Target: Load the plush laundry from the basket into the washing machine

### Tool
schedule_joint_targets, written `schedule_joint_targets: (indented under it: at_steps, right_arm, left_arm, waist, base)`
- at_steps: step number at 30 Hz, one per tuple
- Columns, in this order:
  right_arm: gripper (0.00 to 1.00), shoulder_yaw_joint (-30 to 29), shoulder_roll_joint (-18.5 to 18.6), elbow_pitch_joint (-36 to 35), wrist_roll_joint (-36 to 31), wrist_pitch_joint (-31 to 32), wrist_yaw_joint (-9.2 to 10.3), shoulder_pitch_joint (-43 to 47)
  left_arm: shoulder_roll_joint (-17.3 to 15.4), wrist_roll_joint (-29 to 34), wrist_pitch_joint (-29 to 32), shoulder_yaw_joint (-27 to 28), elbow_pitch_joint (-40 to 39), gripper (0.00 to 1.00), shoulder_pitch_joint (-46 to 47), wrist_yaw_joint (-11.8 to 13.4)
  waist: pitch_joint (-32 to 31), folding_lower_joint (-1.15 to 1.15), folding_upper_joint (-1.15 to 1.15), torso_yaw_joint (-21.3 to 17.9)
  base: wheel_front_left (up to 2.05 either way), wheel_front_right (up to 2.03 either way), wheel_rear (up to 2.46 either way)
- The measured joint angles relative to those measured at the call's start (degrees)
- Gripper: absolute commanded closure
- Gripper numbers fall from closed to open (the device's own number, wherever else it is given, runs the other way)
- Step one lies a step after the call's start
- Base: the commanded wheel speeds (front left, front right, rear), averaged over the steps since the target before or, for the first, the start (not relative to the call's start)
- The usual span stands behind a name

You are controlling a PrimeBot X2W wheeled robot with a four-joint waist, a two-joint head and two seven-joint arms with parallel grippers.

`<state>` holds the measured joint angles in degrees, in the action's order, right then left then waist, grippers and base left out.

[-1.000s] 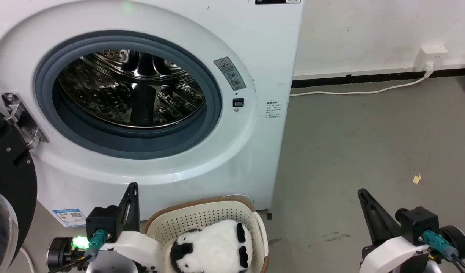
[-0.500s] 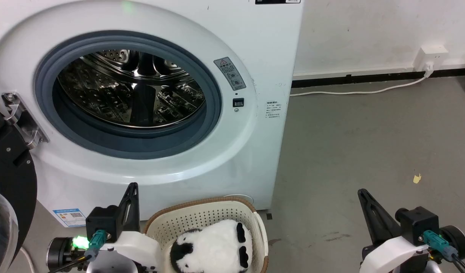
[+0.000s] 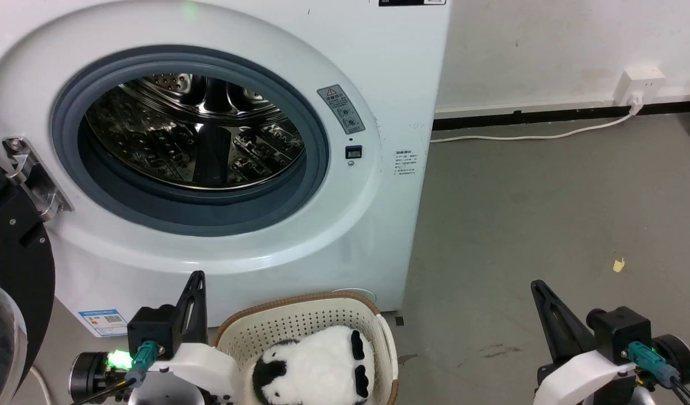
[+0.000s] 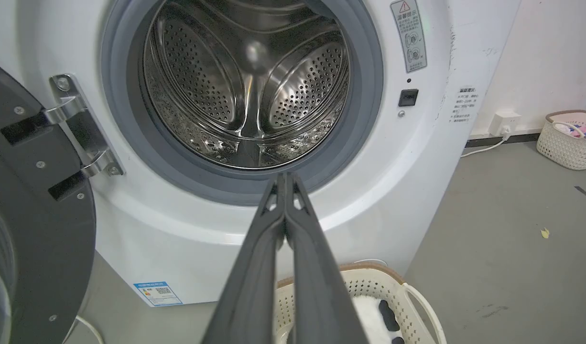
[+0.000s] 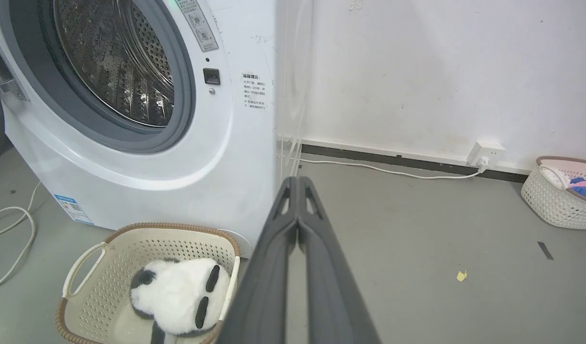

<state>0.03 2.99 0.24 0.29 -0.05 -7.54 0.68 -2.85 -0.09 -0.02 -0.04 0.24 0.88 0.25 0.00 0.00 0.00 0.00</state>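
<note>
Both of your end effectors are closed and hold nothing. The left end effector (image 3: pixel 197 281) stands just left of the basket (image 3: pixel 300 320), and the right end effector (image 3: pixel 541 292) is well off to its right above the floor (image 3: pixel 519 214). The panda plush (image 3: pixel 317 365) lies in the basket, near the foot of the washing machine (image 3: pixel 379 84). The machine's door (image 3: pixel 13 270) is swung open to the left.

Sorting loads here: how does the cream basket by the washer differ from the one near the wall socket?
The near cream perforated basket holds one white plush toy, before the white washing machine; the far cream basket holds coloured clothes, by the wall. Both have brown rims.
</note>
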Motion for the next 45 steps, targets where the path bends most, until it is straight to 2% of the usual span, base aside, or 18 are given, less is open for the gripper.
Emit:
schedule_joint_targets:
  at_steps: [17, 18, 20, 21, 22, 45]
  right_arm:
    - [1.00, 0.02, 0.00, 0.00, 0.00, 0.00, 0.00, 0.00]
    - [0.00, 0.01, 0.00, 0.02, 0.01, 0.00, 0.00, 0.01]
    - [0.00, 0.03, 0.00, 0.03, 0.01, 0.00, 0.00, 0.01]
    - [1.00, 0.03, 0.00, 0.04, 0.01, 0.00, 0.00, 0.01]
    - [0.00, 0.03, 0.00, 0.04, 0.02, -0.01, 0.00, 0.01]
    - [0.00, -0.62, 0.01, 2.11, 3.07, -2.41, 0.00, 0.15]
  left_arm:
    - [0.00, 0.00, -0.01, 0.03, 0.00, 1.00, 0.00, 0.00]
    - [0.00, -0.01, -0.01, 0.00, 0.02, 0.00, 0.02, 0.04]
    - [0.00, -0.01, -0.01, 0.02, 0.03, 0.00, 0.02, 0.07]
    - [0.00, -0.01, -0.01, -0.01, 0.03, 1.00, 0.02, 0.07]
    - [0.00, -0.01, -0.01, -0.01, 0.04, 0.00, 0.02, 0.08]
    - [0.00, -3.26, -0.96, -2.98, 3.96, 0.00, 0.46, 0.47]
  waist:
    - [0.00, 0.00, 0.00, 0.00]
    - [0.00, 0.00, 0.00, 0.00]
    - [0.00, 0.00, 0.00, 0.00]
    - [0.00, 0.00, 0.00, 0.00]
    - [0.00, 0.00, 0.00, 0.00]
    - [1.06, 0.01, 0.00, 0.04]
  base:
    - [0.00, 0.00, 0.00]
    - [0.00, 0.00, 0.00]
    - [0.00, 0.00, 0.00]
    - [0.00, 0.00, 0.00]
    - [0.00, 0.00, 0.00]
    - [0.00, 0.00, 0.00]
